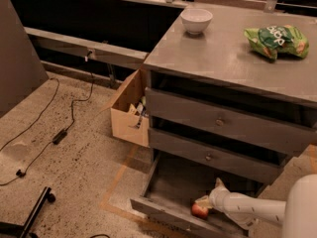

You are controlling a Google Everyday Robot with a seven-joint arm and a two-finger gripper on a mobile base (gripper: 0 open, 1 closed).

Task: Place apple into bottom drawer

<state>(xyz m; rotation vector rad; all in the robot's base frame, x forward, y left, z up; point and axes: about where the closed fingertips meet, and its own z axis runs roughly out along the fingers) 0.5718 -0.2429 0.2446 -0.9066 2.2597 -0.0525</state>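
The apple [199,211] lies inside the bottom drawer [171,182] against the gripper [205,204], already released.

The apple [199,211], red with a paler patch, lies inside the bottom drawer [171,185], close to its front wall and right of the middle. The drawer is pulled wide open, a shallow grey tray near the floor. The gripper [205,202] reaches into the drawer, right at the apple's upper side.
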